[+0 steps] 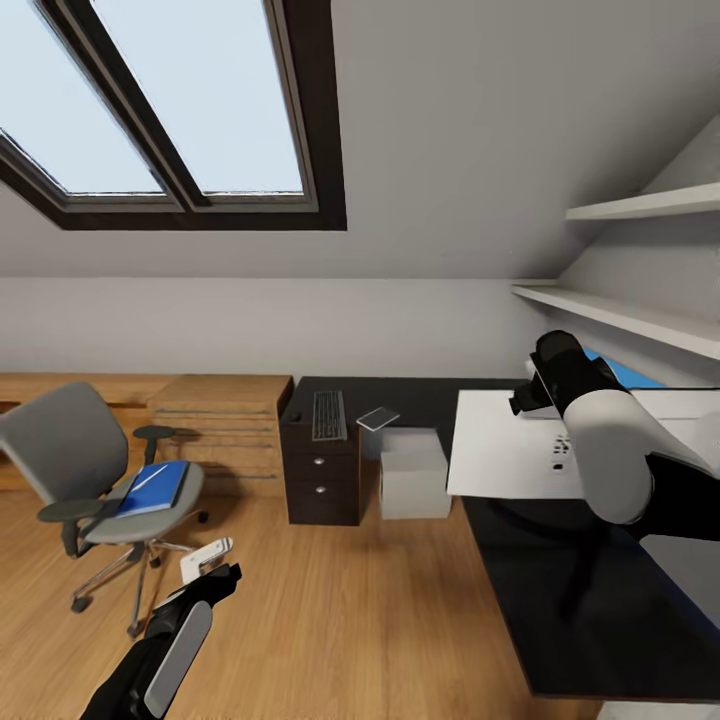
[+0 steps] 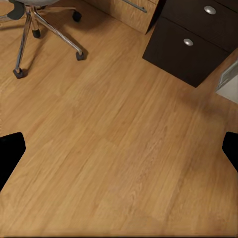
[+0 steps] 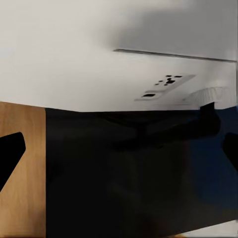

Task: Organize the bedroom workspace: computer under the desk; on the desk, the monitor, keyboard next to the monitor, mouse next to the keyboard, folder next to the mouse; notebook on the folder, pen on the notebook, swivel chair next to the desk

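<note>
The flat bright blue folder point(image 1: 154, 487) lies on the seat of the grey swivel chair point(image 1: 75, 450), ahead and to the left of the left gripper point(image 1: 205, 580), its long axis running away from the robot. The left gripper hangs nearer, over bare wooden floor point(image 2: 119, 148), jaws spread and holding nothing. The right gripper point(image 3: 119, 153), also parted and empty, hovers over the glossy black desk point(image 1: 590, 600) behind the pale-backed monitor point(image 1: 510, 445).

evenly bright, soft daylight from the skylight point(image 1: 170, 100) overhead. faint soft shadows under the swivel chair point(image 1: 95, 470) and on the glossy desk point(image 1: 590, 610). slightly blurred renders, wide-angle bending at head-view edges. dim reflections in the right wrist view.
</note>
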Motion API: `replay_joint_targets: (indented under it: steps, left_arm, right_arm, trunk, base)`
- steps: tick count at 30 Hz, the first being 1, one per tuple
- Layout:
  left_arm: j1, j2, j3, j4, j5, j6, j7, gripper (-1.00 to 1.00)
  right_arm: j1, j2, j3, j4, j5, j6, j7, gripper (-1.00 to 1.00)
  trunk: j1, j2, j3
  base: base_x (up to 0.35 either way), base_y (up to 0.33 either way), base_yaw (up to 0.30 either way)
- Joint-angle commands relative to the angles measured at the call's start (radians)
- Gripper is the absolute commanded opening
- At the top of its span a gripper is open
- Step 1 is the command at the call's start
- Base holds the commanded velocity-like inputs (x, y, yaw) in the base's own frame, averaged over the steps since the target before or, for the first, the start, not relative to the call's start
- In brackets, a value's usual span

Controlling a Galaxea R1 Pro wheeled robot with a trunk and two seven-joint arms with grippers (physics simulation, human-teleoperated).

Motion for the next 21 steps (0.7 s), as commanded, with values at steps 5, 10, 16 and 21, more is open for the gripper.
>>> replay_joint_targets:
  steps: [5, 10, 16, 21]
  left_arm:
    - [0.000, 0.001, -0.004, -0.001, 0.009, 0.001, 0.009, 1.00]
    - [0.000, 0.001, -0.004, -0.001, 0.009, 0.001, 0.009, 1.00]
    - [0.000, 0.001, -0.004, -0.001, 0.009, -0.003, 0.009, 1.00]
    - [0.000, 0.001, -0.004, -0.001, 0.009, -0.004, 0.009, 1.00]
  right_arm:
    - [-0.001, 0.001, -0.006, -0.002, 0.011, 0.001, 0.008, 1.00]
    - [-0.001, 0.000, -0.007, -0.038, 0.011, 0.002, 0.009, 1.00]
    - [0.000, 0.001, -0.008, -0.125, 0.011, 0.002, 0.010, 1.00]
    - [0.000, 0.005, -0.009, -0.143, 0.011, 0.001, 0.010, 1.00]
  trunk:
    - [0.000, -0.001, -0.001]
    - [0.000, -0.001, -0.001]
    - [0.000, -0.001, -0.001]
    - [0.000, -0.001, -0.001]
  base:
    - [-0.067, 0.000, 0.000]
    - [-0.005, 0.000, 0.000]
    - [0.243, 0.000, 0.000]
    - [0.315, 0.000, 0.000]
